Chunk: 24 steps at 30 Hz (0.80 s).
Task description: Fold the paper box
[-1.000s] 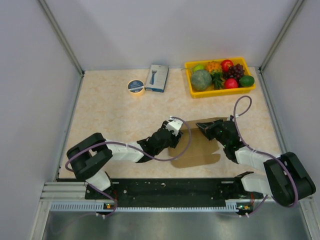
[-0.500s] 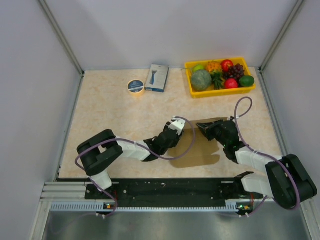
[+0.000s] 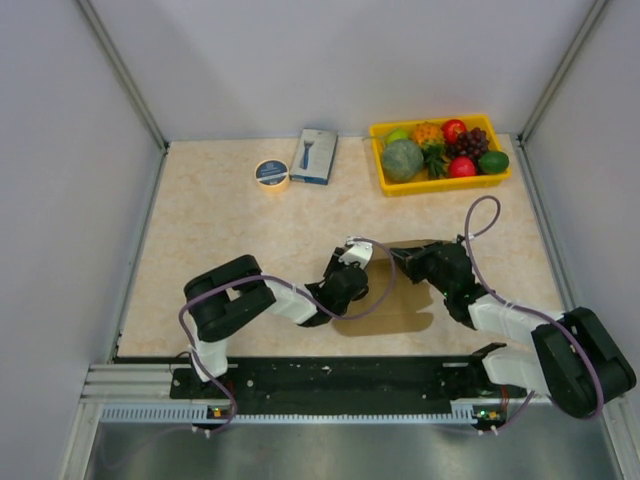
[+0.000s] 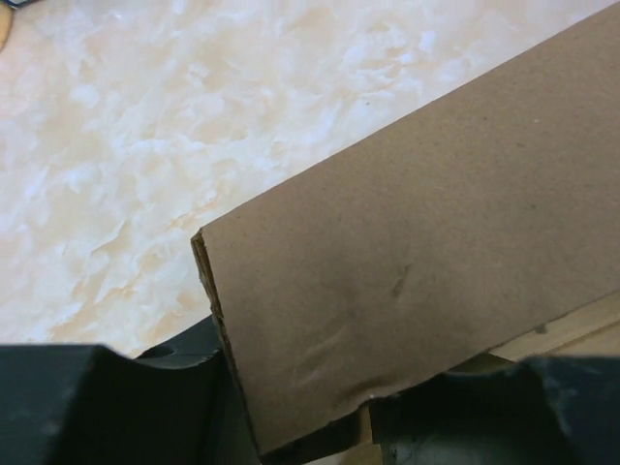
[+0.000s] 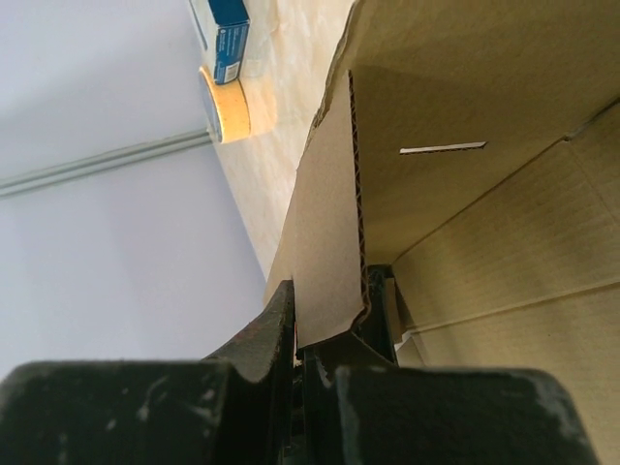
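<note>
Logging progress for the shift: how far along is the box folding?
Done: the box is partly raised, one flap standing off its base. In hand: the right gripper is shut on that flap; the left gripper straddles a side panel, grip unclear. Left: the slot is empty, nothing tucked, so the box isn't closed.

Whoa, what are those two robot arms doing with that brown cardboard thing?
They are folding a plain brown cardboard box blank in the middle of the table. The right gripper is clamped shut on the edge of one upright flap. The left gripper straddles another raised panel, but it is hard to tell whether it is really pinching it. The box is only partly folded so far.
</note>
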Available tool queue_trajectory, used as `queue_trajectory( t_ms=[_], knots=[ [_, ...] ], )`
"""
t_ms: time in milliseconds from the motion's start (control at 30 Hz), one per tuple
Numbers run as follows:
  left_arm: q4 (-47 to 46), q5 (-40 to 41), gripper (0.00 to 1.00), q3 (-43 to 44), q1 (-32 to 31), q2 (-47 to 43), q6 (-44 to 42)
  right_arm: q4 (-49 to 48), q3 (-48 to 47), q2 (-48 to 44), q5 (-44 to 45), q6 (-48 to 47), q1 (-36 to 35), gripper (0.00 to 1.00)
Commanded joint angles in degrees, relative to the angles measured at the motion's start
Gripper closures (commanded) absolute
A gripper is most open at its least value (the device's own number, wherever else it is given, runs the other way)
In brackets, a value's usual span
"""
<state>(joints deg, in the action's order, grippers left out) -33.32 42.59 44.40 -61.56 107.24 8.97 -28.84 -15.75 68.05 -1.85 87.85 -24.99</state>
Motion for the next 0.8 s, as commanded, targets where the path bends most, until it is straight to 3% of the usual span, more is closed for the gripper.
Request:
queue_trajectory(
  t_ms=[0, 33, 133, 167, 267, 467, 500, 533, 567, 767],
  knots=[
    [-7.5, 6.6, 0.62, 2.5, -0.4, 2.1, -1.6, 6.7, 1.2, 0.7, -0.4, -0.3, -1.2, 1.0],
    [-9.0, 7.7, 0.67, 2.5, -0.5, 2.4, -2.0, 6.6, 1.2, 0.7, -0.4, -0.3, -1.2, 1.0],
    [-10.2, 10.7, 0.96, 2.7, -0.5, 4.0, -3.3, 5.8, 2.3, 0.5, -0.4, 0.6, -1.4, 1.0],
    [-12.0, 11.2, 1.0, 2.1, -0.4, 4.9, -3.9, 5.8, 2.5, 0.0, -0.1, 1.0, -1.5, 1.0],
    [-18.3, 11.2, 1.0, 0.3, -0.5, 7.1, -5.6, 6.3, 2.7, -0.8, 0.6, 0.9, -1.9, 1.0],
    [-19.9, 8.7, 0.99, -1.3, -0.7, 6.1, -2.8, 4.9, 3.2, -0.7, 1.6, -1.5, -2.1, 1.0],
    [-20.1, 8.2, 0.89, -1.7, -0.7, 5.9, -2.1, 3.9, 3.4, -0.3, 1.7, -2.2, -2.2, 1.0],
    [-20.6, 7.9, 0.69, -2.3, -0.7, 5.5, -1.6, 3.3, 3.5, 0.5, 1.6, -2.2, -2.4, 1.0],
    [-20.7, 7.8, 0.61, -3.3, -0.7, 4.9, -0.4, 2.8, 3.6, 0.9, 1.6, -2.2, -2.4, 1.0],
    [-18.4, 0.8, 0.39, -9.8, -0.8, -2.6, 4.6, 1.8, 4.1, 1.5, 3.1, -2.9, -2.5, 1.0]
  ],
)
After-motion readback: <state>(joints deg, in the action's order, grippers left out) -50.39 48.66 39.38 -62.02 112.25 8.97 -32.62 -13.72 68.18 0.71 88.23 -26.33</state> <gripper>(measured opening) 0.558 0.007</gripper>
